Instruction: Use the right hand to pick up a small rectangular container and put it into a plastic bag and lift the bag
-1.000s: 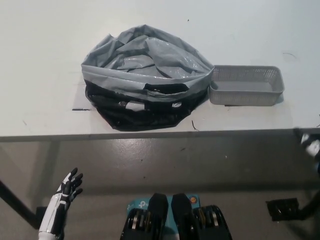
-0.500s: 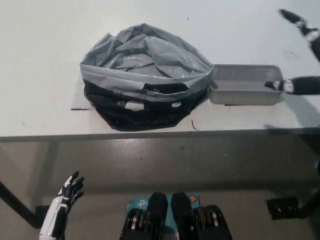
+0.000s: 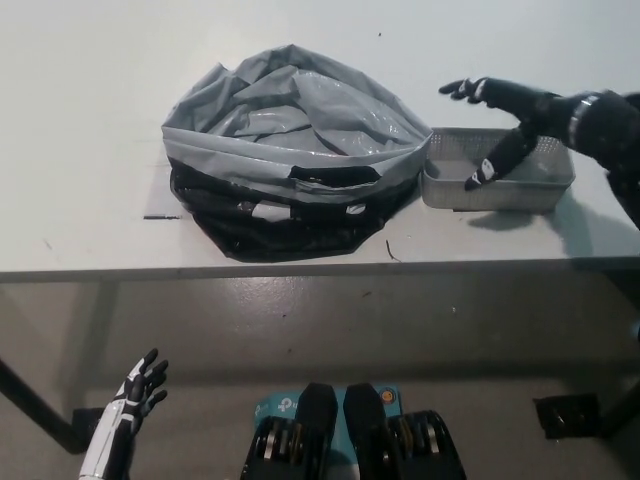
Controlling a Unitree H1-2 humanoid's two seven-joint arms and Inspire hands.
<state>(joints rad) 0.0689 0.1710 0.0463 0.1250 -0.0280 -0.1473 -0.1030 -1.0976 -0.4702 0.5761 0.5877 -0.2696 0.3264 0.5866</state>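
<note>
1. White and idle, the left hand [image 3: 135,395] hangs low at the left, below the table [image 3: 80,120] edge, fingers spread and holding nothing.
2. Grey-and-black plastic, the bag [image 3: 290,150] sits crumpled on the table left of centre, its mouth gaping upward and its rim touching, or all but touching, the container's left end.
3. Next comes the container [image 3: 450,187], a grey mesh tray resting flat on the table just right of the bag, open side up. Its long axis runs left to right, roughly parallel to the table's near edge, with one short end facing the bag.
4. Over it hovers the right hand [image 3: 510,115], fingers apart, gripping nothing; one finger dips towards the tray's inside while the others reach out above its far rim.
5. My reading: this is the reach, with the grasp not yet made. The next move calls for the fingers to close across the narrow width, pinching a long wall firmly enough to lift the tray leftward over the bag's mouth.
</note>
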